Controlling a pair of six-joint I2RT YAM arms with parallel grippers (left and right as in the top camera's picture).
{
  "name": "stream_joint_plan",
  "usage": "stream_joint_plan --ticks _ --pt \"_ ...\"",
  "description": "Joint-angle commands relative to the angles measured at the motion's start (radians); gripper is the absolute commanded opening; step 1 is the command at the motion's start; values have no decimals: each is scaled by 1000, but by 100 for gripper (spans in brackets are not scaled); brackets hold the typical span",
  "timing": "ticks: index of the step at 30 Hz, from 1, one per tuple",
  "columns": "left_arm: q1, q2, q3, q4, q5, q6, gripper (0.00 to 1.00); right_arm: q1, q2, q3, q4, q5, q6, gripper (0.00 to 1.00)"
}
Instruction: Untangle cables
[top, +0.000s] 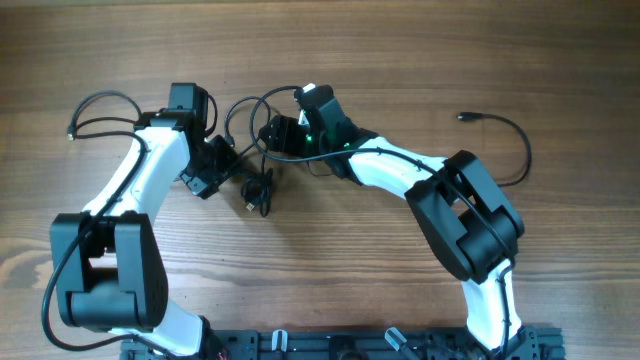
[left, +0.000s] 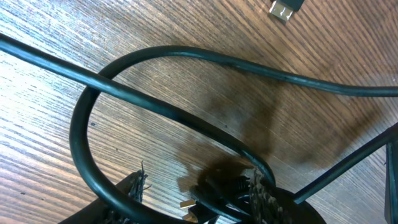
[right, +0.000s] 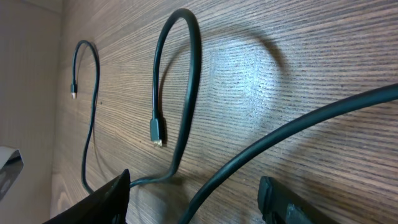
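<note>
The thin black flexible cables (top: 262, 190) lie in a loose knot mid-desk between the two arms, with one lone black cord (top: 110, 95) curled at far left and another lone black cord (top: 527, 155) at far right. They look light, limp and smooth, likely to slip and drag their neighbours, so a hold just behind a small dark plug (right: 157, 132) seems best. The left tool (left: 199, 202) and right tool (right: 193, 208) each stand open with a strand running between the fingers, low over the pale wood-grain desk (top: 380, 290).
</note>
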Motion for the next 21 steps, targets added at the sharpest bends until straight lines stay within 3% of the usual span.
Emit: stream_joint_plan --ticks 1,3,6,12,14,21 --pt "-3 6 -11 3 -16 -2 50 5 26 16 -22 9 37 59" --pt "-3 6 -11 3 -16 -2 40 7 26 16 -55 -10 81 44" --pt "-3 6 -11 3 -16 -2 31 16 26 16 -117 -38 111 37" --pt "-3 6 -11 11 -16 -2 17 35 26 16 -153 -61 115 38" --pt "-3 6 -11 15 -12 -2 12 40 26 16 -145 -91 179 39" --pt "-3 6 -11 15 -12 -2 7 40 26 16 -142 -154 296 45"
